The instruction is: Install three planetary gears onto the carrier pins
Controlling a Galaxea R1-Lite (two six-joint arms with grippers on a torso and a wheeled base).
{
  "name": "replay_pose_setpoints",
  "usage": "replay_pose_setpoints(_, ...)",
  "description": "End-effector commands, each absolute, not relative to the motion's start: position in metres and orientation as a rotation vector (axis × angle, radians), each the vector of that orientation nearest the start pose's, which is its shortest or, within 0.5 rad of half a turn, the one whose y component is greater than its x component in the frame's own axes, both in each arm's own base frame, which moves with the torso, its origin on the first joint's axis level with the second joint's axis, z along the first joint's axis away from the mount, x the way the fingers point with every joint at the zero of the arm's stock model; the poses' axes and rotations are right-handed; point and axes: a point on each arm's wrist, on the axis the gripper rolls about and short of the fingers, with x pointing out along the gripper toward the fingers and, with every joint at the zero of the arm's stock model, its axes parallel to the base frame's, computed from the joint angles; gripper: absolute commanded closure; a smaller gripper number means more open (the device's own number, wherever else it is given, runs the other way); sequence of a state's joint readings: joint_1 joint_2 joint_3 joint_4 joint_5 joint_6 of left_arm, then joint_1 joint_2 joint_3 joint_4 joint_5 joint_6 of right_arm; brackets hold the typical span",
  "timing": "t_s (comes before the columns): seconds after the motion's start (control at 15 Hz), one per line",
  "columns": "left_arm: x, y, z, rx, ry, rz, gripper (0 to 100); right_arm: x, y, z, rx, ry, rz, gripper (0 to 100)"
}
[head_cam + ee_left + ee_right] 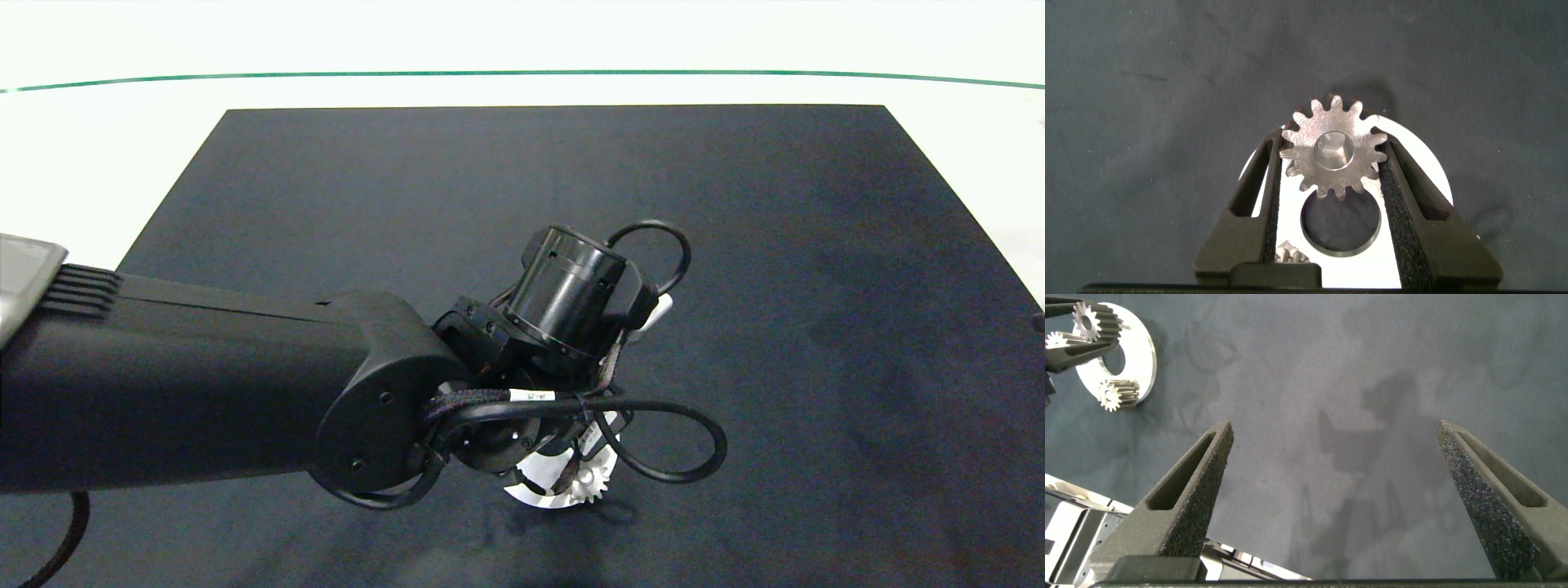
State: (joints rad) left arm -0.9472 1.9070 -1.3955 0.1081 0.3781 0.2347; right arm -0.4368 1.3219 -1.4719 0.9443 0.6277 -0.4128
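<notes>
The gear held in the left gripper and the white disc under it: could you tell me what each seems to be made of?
The gear in the left gripper looks like bare metal: silver-grey, with a dull sheen and faint machining marks on its face. The white disc is flat, matte and evenly white; painted metal or plastic, I cannot tell which.

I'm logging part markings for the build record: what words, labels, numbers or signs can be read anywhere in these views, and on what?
Small white tag wrapped round the black cable of the left arm: dark print on it, too small to read.
Silver-white metal spur gear held in the left gripper: no marking visible.
Flat white ring-shaped disc: no marking visible.
Dark mat: no text.
Nothing legible anywhere.
</notes>
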Motion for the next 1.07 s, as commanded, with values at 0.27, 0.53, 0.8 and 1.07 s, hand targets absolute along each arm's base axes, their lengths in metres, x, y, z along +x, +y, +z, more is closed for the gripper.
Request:
replay_pose_setpoints(0.27,0.226,-0.291,0.200,0.625,0.454,-0.595,87,0.147,-0.054,0.321,0.011,0.632,0.322,0)
replay_pose_setpoints(0.53,0.228,-0.291,0.203,0.629,0.442,-0.582,87,0.147,-0.054,0.321,0.011,0.629,0.326,0)
replay_pose_setpoints(0.8,0.228,-0.291,0.203,0.629,0.442,-0.582,87,0.147,-0.053,0.321,0.011,0.631,0.329,0)
replay_pose_setpoints(1.07,0.227,-0.294,0.193,0.649,0.466,-0.590,87,0.148,-0.054,0.321,0.011,0.631,0.327,0)
